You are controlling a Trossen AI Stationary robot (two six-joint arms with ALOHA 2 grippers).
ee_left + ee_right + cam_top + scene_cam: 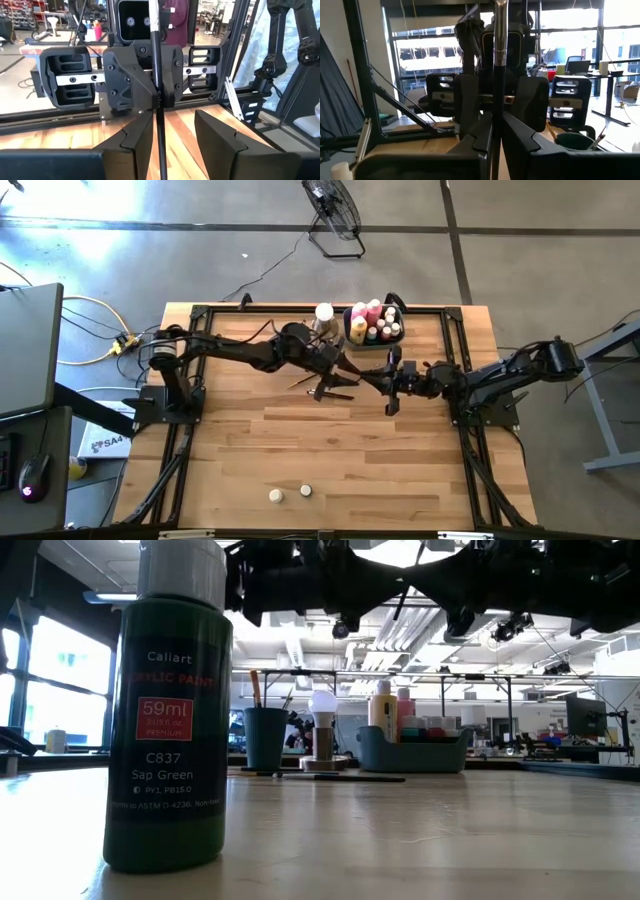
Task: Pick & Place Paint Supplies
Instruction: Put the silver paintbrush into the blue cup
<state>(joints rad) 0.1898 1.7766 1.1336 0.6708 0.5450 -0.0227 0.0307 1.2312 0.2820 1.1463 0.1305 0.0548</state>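
Mid-desk (330,450) | thin dark-handled brush (158,100): pinched by right gripper (496,132) fingers; left gripper (172,137) fingers parted, gripping nothing | risk: slim handle may slip, dropping brush.

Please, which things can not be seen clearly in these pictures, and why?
Brush ends: cut off by both wrist views' edges.
Labels of the bottles in the bin: too small in the high view.
What stands behind the green bottle: hidden in the low view.
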